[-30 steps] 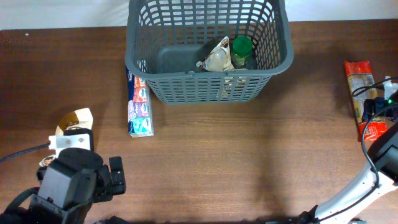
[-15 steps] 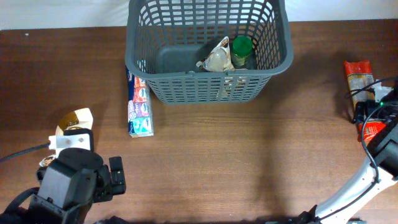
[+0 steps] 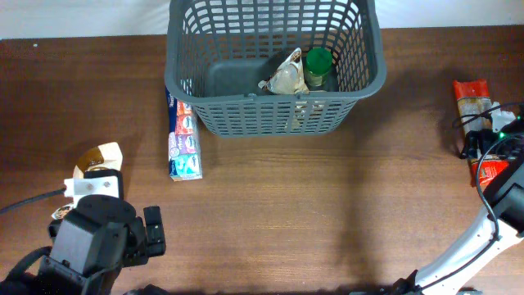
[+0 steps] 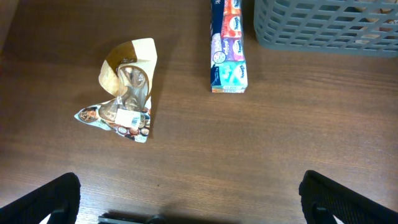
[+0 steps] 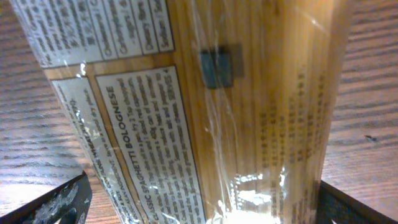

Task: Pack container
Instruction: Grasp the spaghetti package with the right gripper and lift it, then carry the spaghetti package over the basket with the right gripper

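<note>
Spaghetti packet (image 5: 249,112) lies on the counter's (image 3: 327,213) right side, the right gripper (image 5: 199,208) spread wide over it, fingers either side, not clamped. Left gripper (image 4: 196,202) hangs released above a crumpled pouch (image 4: 124,93), while the container (image 3: 274,123) stands at the counter's far middle, a green-lidded jar (image 3: 318,64) and a bag (image 3: 286,78) inside.

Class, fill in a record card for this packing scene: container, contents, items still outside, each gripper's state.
Container: dark grey lattice basket
Inside: green-lidded jar, pale bag
Outside: long colourful pack left of basket; brown pouch near left gripper; spaghetti packet far right
Left gripper: open, empty
Right gripper: open, over spaghetti packet
</note>
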Controlling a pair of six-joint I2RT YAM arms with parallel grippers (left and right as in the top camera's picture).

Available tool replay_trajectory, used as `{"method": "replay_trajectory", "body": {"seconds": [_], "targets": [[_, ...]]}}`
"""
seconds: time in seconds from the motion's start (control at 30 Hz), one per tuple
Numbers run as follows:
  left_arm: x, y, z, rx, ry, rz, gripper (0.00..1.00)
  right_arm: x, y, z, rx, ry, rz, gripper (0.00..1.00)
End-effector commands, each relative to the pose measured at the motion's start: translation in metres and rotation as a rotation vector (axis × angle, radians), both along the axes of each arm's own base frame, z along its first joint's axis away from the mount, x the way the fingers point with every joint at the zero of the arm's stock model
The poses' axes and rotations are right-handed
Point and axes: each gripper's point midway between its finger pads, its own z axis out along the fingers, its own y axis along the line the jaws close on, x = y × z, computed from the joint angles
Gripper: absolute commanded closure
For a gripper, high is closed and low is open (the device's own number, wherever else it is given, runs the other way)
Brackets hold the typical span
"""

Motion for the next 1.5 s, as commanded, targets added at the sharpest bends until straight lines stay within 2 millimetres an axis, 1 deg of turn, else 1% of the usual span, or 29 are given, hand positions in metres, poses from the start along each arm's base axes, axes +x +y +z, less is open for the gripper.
{"method": "replay_trajectory", "body": {"seconds": [0.0,0.03,0.07,0.13,0.17,0.2,0.23,0.37,0.4,0.53,0.63,0.73,0.8,0.87,0.97,1.1,1.17,1.2,1.23,1.3,1.37,1.43,1.47], "targets": [[0.000,-0.001,-0.002,0.001,0.010,-0.009,0.00,0.003,0.013,-0.017,0.067,-0.004,0.006,0.01],[0.000,-0.001,-0.002,0.002,0.010,-0.009,0.01,0.003,0.013,-0.017,0.066,-0.003,0.007,0.04],[0.000,-0.001,-0.002,0.002,0.010,-0.009,0.00,0.002,0.012,-0.017,0.060,0.004,0.006,0.11],[0.000,-0.001,-0.002,0.002,0.010,-0.009,0.00,-0.001,0.008,-0.017,0.039,0.023,0.006,0.35],[0.000,-0.001,-0.002,0.002,0.010,-0.009,0.00,-0.004,0.006,-0.017,0.029,0.034,0.005,0.44],[0.000,-0.001,-0.002,0.001,0.010,-0.009,0.00,-0.005,0.005,-0.017,0.021,0.042,0.005,0.56],[0.000,-0.001,-0.002,0.002,0.010,-0.009,0.00,-0.006,0.004,-0.017,0.017,0.045,0.002,0.61],[0.000,-0.001,-0.002,0.002,0.010,-0.009,0.01,-0.007,0.005,-0.017,0.020,0.053,0.001,0.93],[0.000,-0.001,-0.002,0.002,0.010,-0.009,0.00,-0.008,0.006,-0.017,0.023,0.054,-0.002,0.96],[0.000,-0.001,-0.002,0.002,0.010,-0.009,0.00,-0.007,0.006,-0.017,0.023,0.049,-0.081,0.96],[0.000,-0.001,-0.002,0.002,0.010,-0.009,0.00,0.002,0.010,-0.012,0.058,0.010,-0.142,0.96],[0.000,-0.001,-0.002,0.002,0.010,-0.009,0.00,0.018,0.018,0.002,0.125,-0.058,-0.181,0.96],[0.000,-0.001,-0.002,0.002,0.010,-0.009,0.00,0.032,0.022,0.019,0.171,-0.116,-0.208,0.96],[0.000,-0.001,-0.002,0.002,0.010,-0.009,0.00,0.049,0.025,0.043,0.219,-0.186,-0.229,0.96],[0.000,-0.001,-0.002,0.002,0.010,-0.009,0.01,0.075,0.033,0.088,0.301,-0.308,-0.249,0.96],[0.000,-0.001,-0.002,0.002,0.010,-0.009,0.00,0.103,0.051,0.160,0.372,-0.470,-0.189,0.96],[0.000,-0.001,-0.002,0.002,0.009,-0.009,0.00,0.115,0.061,0.199,0.393,-0.555,-0.184,0.96],[0.000,-0.001,-0.002,0.002,0.010,-0.009,0.00,0.122,0.069,0.224,0.409,-0.612,-0.175,0.96],[0.000,-0.001,-0.002,0.002,0.010,-0.009,0.00,0.127,0.076,0.243,0.427,-0.655,-0.165,0.96],[0.000,-0.001,-0.002,0.002,0.010,-0.009,0.00,0.135,0.099,0.290,0.488,-0.767,-0.122,0.96],[0.000,-0.001,-0.002,0.002,0.009,-0.009,0.00,0.139,0.127,0.336,0.553,-0.871,-0.063,0.96],[0.000,-0.001,-0.001,0.001,0.008,-0.009,0.00,0.137,0.161,0.382,0.606,-0.969,0.009,0.96],[0.000,-0.001,-0.001,0.001,0.007,-0.009,0.00,0.135,0.174,0.398,0.616,-1.000,0.033,0.96]]}}
